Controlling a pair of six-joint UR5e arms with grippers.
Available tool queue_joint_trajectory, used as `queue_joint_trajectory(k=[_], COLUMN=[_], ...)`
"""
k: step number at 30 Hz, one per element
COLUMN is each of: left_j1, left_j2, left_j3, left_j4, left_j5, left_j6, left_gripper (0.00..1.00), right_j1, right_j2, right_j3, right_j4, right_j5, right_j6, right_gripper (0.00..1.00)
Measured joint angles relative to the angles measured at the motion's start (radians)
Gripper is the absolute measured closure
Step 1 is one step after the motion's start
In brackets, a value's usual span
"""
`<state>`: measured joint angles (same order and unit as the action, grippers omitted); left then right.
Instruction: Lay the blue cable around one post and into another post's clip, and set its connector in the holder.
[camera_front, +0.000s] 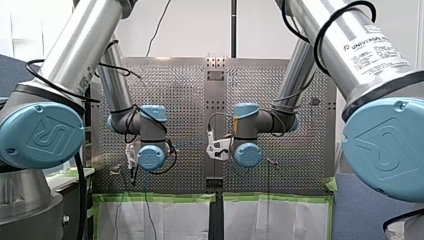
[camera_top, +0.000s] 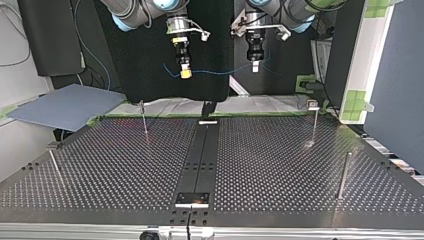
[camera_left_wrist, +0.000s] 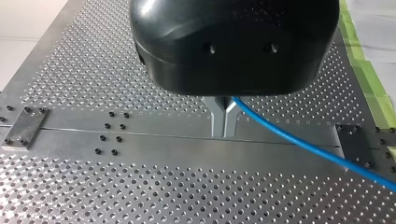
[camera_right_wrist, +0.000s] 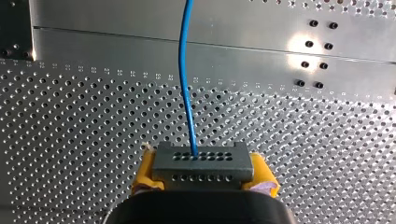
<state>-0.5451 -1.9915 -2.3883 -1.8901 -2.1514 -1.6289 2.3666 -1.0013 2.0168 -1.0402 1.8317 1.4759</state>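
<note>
Both grippers hang above the perforated table (camera_top: 120, 165). Yellow pads (camera_right_wrist: 142, 176) of my right gripper (camera_right_wrist: 203, 179) are shut on a grey connector (camera_right_wrist: 203, 161), and the blue cable (camera_right_wrist: 187, 79) leaves the connector's face. In the left wrist view my left gripper (camera_left_wrist: 224, 133) has its metal fingers shut on the blue cable (camera_left_wrist: 299, 140), which trails off beside them. Across the table, the cable (camera_top: 220, 71) sags between my right gripper (camera_top: 186, 74) and my left gripper (camera_top: 255, 67). Thin posts stand at the table's corners, two of them (camera_top: 314, 122) (camera_top: 55, 162) topped with clips.
Four posts (camera_top: 144, 120) (camera_top: 343, 175) stand on the table. A dark centre strip (camera_top: 200, 160) runs between a small plate (camera_top: 208, 121) and a bracket (camera_top: 192, 199) at the near edge. A blue-grey sheet (camera_top: 65, 105) lies off the table at the top view's left.
</note>
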Motion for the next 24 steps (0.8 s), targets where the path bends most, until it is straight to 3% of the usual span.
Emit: queue_joint_trajectory(k=[18, 21, 24], left_j1=[-0.001, -0.005, -0.007], left_j2=[-0.002, -0.016, -0.041], left_j3=[-0.001, -0.014, -0.024], left_j4=[0.001, 0.016, 0.032], left_j5=[0.001, 0.002, 0.003], left_j6=[0.001, 0.009, 0.012], left_gripper=[1.00, 1.00, 1.00], right_j1=[0.000, 0.007, 0.013], right_j2=[0.000, 0.011, 0.038], right_j3=[0.000, -0.012, -0.037], right_j4=[0.000, 0.011, 0.038], right_j5=[0.000, 0.010, 0.018], right_j6=[0.000, 0.011, 0.038], right_gripper=[1.00, 1.00, 1.00])
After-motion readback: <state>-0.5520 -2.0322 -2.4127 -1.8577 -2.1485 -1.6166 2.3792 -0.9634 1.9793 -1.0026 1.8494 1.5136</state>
